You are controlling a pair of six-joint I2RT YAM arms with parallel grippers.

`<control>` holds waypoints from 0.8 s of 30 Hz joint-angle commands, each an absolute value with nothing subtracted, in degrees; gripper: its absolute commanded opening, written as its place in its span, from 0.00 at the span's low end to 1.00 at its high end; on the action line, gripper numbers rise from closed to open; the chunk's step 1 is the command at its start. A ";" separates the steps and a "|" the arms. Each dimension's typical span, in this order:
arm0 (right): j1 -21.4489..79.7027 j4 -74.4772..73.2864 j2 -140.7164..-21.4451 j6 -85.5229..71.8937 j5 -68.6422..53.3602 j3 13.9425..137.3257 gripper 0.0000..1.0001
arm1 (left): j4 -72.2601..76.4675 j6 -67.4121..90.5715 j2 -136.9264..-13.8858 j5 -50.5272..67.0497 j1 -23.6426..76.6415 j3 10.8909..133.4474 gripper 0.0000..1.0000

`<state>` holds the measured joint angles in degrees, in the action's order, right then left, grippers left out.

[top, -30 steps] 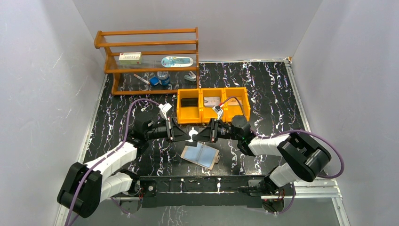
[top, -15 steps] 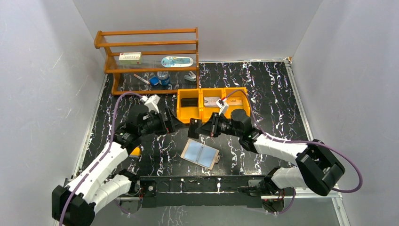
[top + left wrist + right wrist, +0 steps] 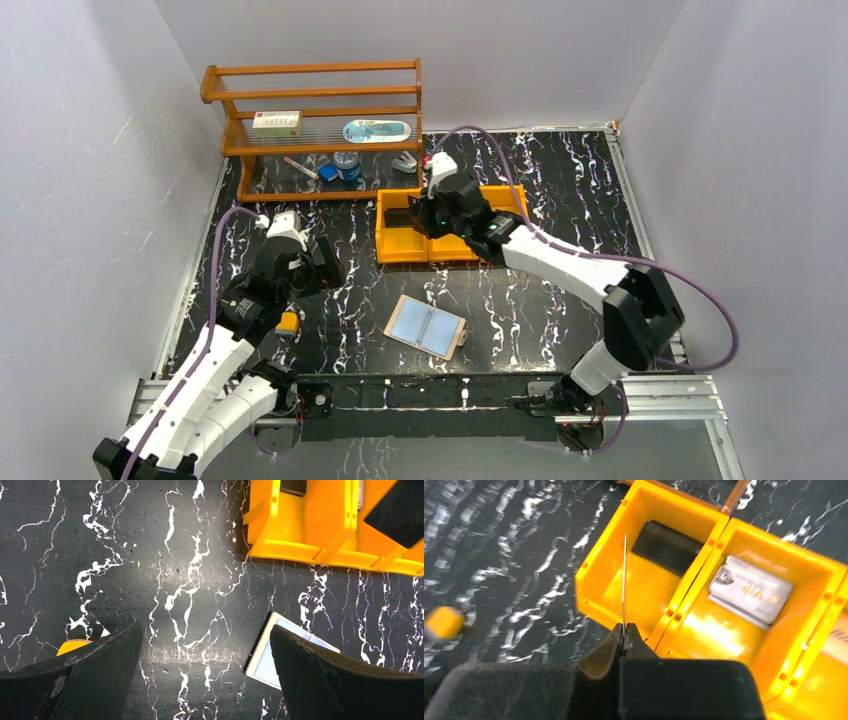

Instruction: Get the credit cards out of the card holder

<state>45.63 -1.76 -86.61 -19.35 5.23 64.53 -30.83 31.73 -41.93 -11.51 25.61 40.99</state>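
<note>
The card holder (image 3: 426, 327) lies spread open on the table, sleeves up, just ahead and to the right of the left claw (image 3: 204, 645) and well apart from the right claw (image 3: 625, 632). One card (image 3: 625, 580), seen edge-on, is pinched upright in the right claw's pressed-together jaws, over the left compartment of the orange tray (image 3: 719, 527). A black card (image 3: 667, 546) lies beyond the claw and a silver card (image 3: 751, 590) to its right. A second ago both claws met near the holder. The left has since spread wide and drawn back empty, and the right has carried the card to the tray. Judgement: handover complete, release next. Glare hides whether the sleeves are empty.
</note>
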 commanded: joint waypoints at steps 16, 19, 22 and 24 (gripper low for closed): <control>52.34 -8.62 -113.32 29.71 28.12 88.95 0.00 | -34.20 30.72 -37.33 -14.63 25.40 41.31 0.98; 52.43 -7.34 -116.18 32.93 31.09 90.23 0.00 | -34.72 30.96 -36.48 -15.82 25.40 41.76 0.98; 52.42 -5.91 -118.01 35.18 31.16 90.87 0.01 | -35.23 31.60 -34.40 -17.37 25.40 41.62 0.98; 52.54 -4.46 -119.11 36.64 31.46 91.23 0.01 | -35.25 31.94 -32.91 -18.06 25.40 41.25 0.98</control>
